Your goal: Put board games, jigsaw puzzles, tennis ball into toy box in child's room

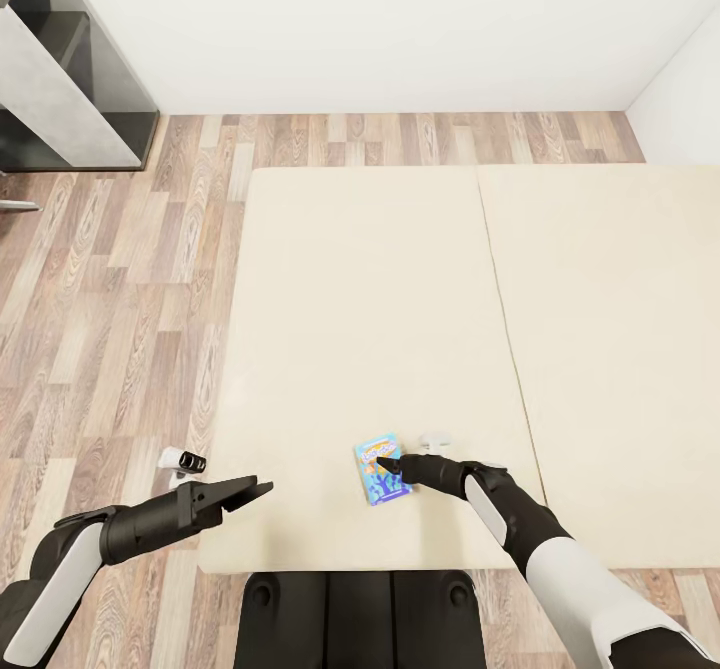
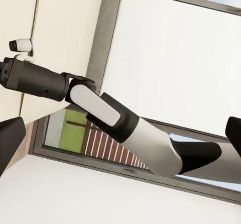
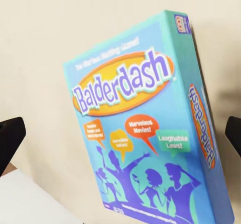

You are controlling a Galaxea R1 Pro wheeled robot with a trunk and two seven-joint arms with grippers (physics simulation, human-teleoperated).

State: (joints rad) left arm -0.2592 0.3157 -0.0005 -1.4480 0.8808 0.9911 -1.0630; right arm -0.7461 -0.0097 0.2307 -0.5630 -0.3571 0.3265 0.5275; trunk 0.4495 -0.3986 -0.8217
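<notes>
On the left, the left gripper (image 1: 240, 494) is held out over the near-left corner of the bed (image 1: 330, 279), jaws parted and nothing between them; it is well apart from the game. Beyond it, wooden floor (image 1: 130, 289) is seen, with a grey shelf unit (image 1: 70, 79) at the far left against the wall.

Moving right, the small blue board game (image 1: 381, 471) is seen lying flat on the mattress, close to the near edge and well left of the seam between the two sections. It is judged light and stiff, a thin cardboard box with a glossy lid that may be slippery, and its corners could be crushed by a hard squeeze. Since it lies flat on a soft surface, a hold across the two long edges is judged best, with the fingers pressed a little into the mattress.

Right again, the right gripper (image 1: 390, 466) is brought to the box's right edge, tips at or just over the lid. In the right wrist view the board game (image 3: 145, 128) sits askew and off-centre between the two dark fingertips (image 3: 10, 138), which are spread wide and not yet touching it. Nothing is grasped.
</notes>
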